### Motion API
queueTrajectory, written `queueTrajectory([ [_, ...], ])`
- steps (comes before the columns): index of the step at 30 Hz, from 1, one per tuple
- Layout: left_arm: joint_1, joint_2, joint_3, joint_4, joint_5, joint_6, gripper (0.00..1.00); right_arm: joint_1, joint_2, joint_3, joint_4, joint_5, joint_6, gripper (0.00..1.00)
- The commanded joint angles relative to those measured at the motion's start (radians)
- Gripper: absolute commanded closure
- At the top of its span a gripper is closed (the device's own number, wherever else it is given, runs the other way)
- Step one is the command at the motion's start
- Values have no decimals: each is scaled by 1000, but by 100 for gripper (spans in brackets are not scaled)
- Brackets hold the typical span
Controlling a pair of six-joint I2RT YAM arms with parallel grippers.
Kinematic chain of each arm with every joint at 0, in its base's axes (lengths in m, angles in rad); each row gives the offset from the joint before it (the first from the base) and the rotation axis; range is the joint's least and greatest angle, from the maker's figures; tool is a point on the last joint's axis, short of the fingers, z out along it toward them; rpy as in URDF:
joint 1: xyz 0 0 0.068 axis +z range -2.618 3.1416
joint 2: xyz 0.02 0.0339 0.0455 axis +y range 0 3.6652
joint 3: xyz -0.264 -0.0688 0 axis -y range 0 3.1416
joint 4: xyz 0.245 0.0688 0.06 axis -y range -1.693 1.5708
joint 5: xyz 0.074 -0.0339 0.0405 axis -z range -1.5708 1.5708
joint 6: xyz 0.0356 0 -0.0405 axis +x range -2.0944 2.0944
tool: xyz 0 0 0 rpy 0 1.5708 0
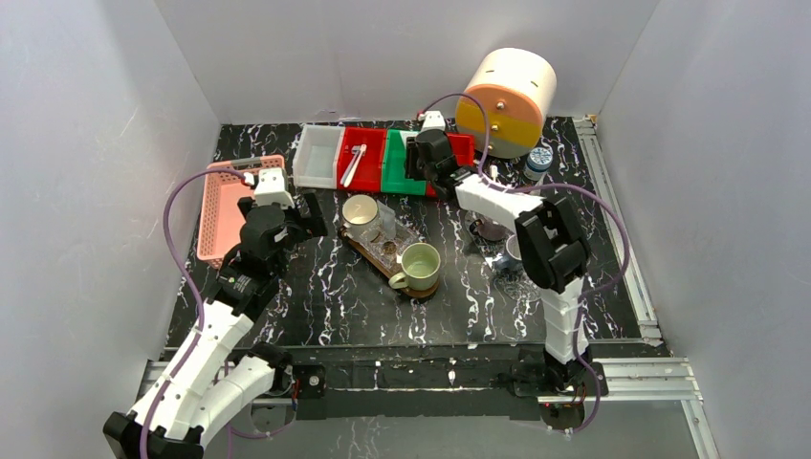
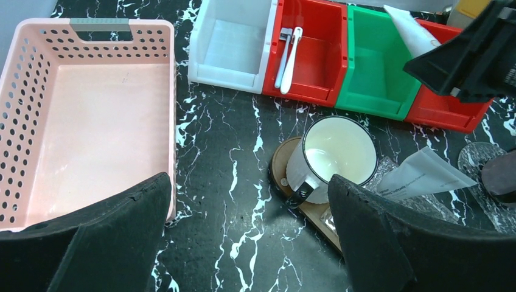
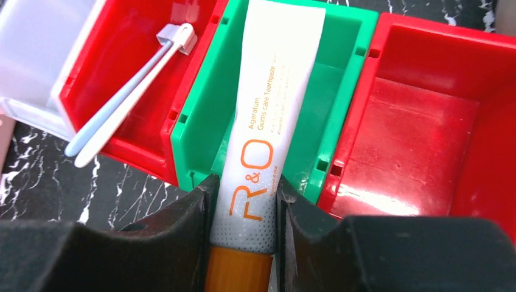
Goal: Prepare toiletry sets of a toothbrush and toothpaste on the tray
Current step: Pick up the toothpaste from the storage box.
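A white toothpaste tube (image 3: 271,109) with an orange cap is held in the air above the green bin (image 3: 328,91). My right gripper (image 3: 245,194) is shut on the tube's lower end, just above the cap. In the left wrist view the same toothpaste tube (image 2: 411,30) and the right gripper (image 2: 468,61) show at the top right. Two slim white toothbrushes (image 3: 122,103) lie in the red bin (image 2: 310,55) to the left of the green one. The pink perforated tray (image 2: 173,91) holds nothing. My left gripper (image 2: 247,182) hovers open over the black table between the tray and a white mug (image 2: 331,155).
A white bin (image 1: 317,158) and a second red bin (image 3: 426,121) flank the row at the back. A wooden board (image 1: 378,251) carries two mugs and a clear packet (image 2: 426,173). A large cream and orange cylinder (image 1: 507,100) stands at the back right.
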Motion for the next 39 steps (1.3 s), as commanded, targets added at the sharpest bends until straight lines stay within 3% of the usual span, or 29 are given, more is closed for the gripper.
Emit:
queueTrajectory([
  [1, 5, -17, 12, -3, -25, -38, 2, -3, -148, -110, 199, -1, -27, 99],
  [16, 6, 28, 187, -21, 245, -299, 2, 25, -547, -529, 549, -79, -203, 99],
  [27, 5, 93, 313, -10, 408, -408, 2, 29, -826, -826, 755, -321, -277, 99],
  [39, 5, 226, 356, 158, 649, -567, 3, 29, -975, -1009, 893, -603, -307, 99],
])
